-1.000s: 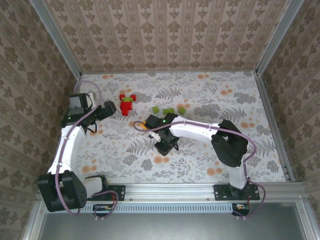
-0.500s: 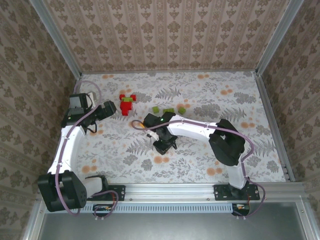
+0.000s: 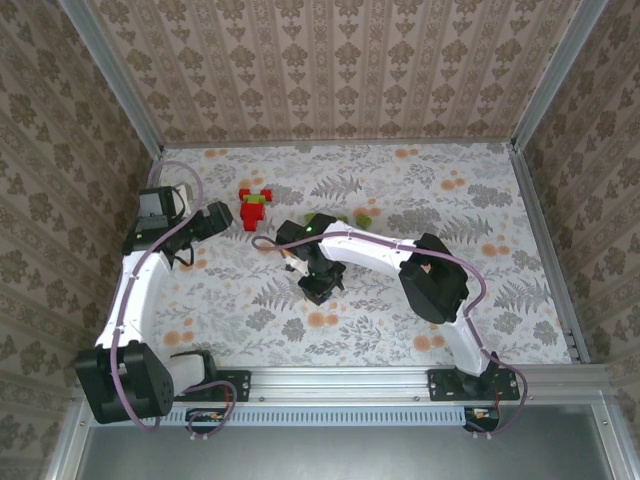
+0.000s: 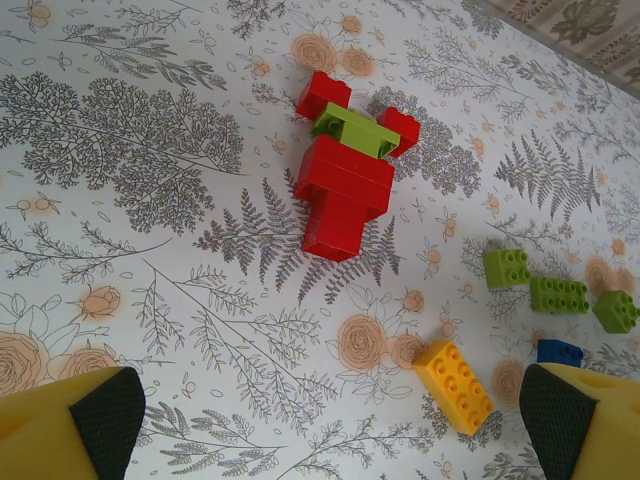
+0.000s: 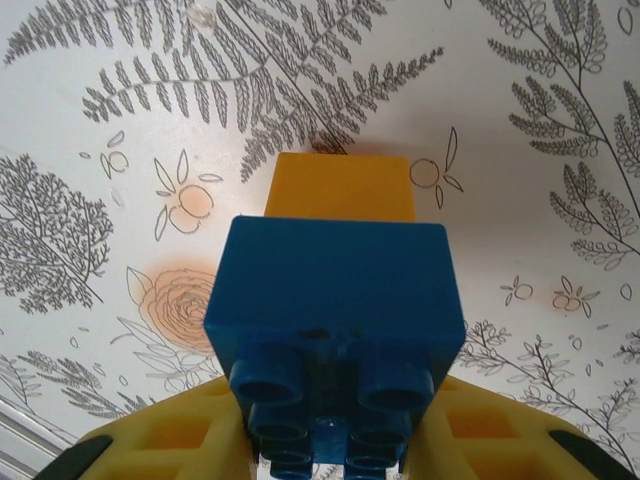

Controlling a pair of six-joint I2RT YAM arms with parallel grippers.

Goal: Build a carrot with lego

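1. Down-right of the red-and-green brick cluster, toward the arm bases: the carrot, just a two-piece start, blue brick with an orange-yellow brick snapped on its far end.
2. Pinched on the blue brick's sides by the right gripper, fingers nearly together around it.
3. Looks light, stiff, hard plastic. Slick walls though, so likely to twist if pinched off-centre. Best grabbed flat on two opposite walls.
4. Friction-fit joint only: push straight on, never sideways, or risk popping it apart.
5. Just left of the cluster: left gripper, spread wide, holding nothing.
6. Right of the cluster: loose orange-yellow brick and three green bricks, not yet used.
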